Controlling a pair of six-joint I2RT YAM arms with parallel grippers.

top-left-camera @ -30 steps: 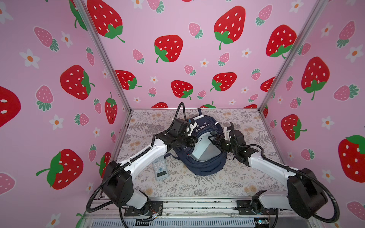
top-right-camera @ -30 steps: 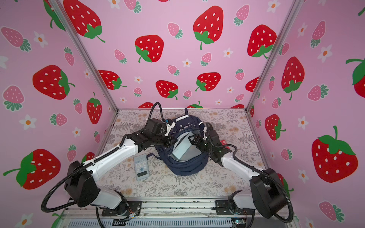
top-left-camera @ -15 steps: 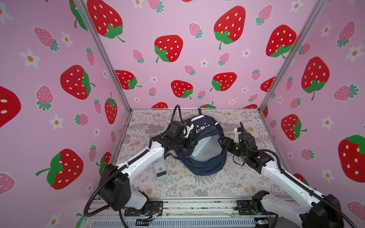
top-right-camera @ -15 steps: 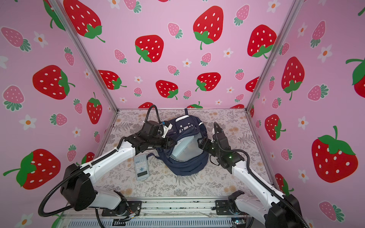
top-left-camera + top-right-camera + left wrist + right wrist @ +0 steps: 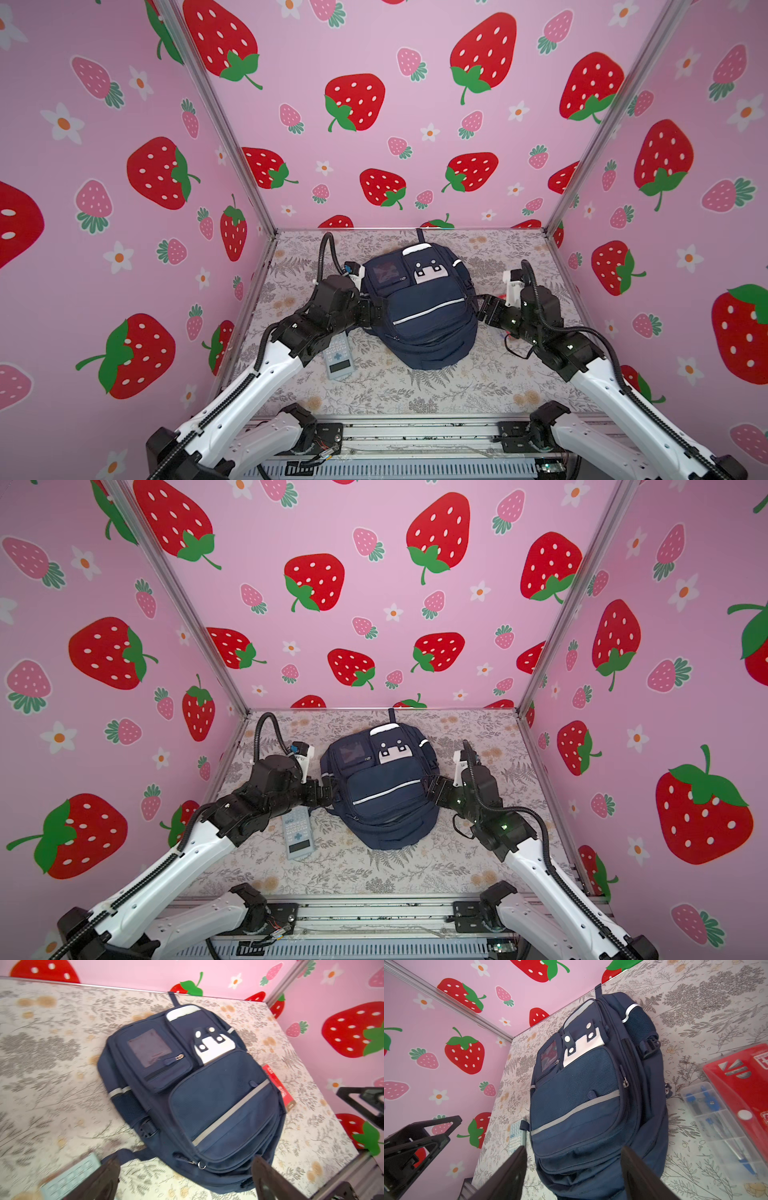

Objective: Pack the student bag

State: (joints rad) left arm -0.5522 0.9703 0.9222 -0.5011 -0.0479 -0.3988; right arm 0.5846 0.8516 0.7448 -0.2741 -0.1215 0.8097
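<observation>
A large navy blue fabric backpack (image 5: 419, 307) lies flat, front up, in the middle of the floral-patterned table (image 5: 457, 386). It looks soft and floppy and probably light, so the cloth would likely sag if pinched. The dark top loop (image 5: 173, 998), pointing toward the back wall, or a metal zip pull (image 5: 200, 1165) seems the surest hold. A silver reflective stripe (image 5: 428, 311) crosses the front pocket, and a white cartoon-face patch (image 5: 430, 272) sits near the top. The left gripper (image 5: 376, 313) and right gripper (image 5: 482, 309) flank the bag, fingers spread wide, holding nothing.
</observation>
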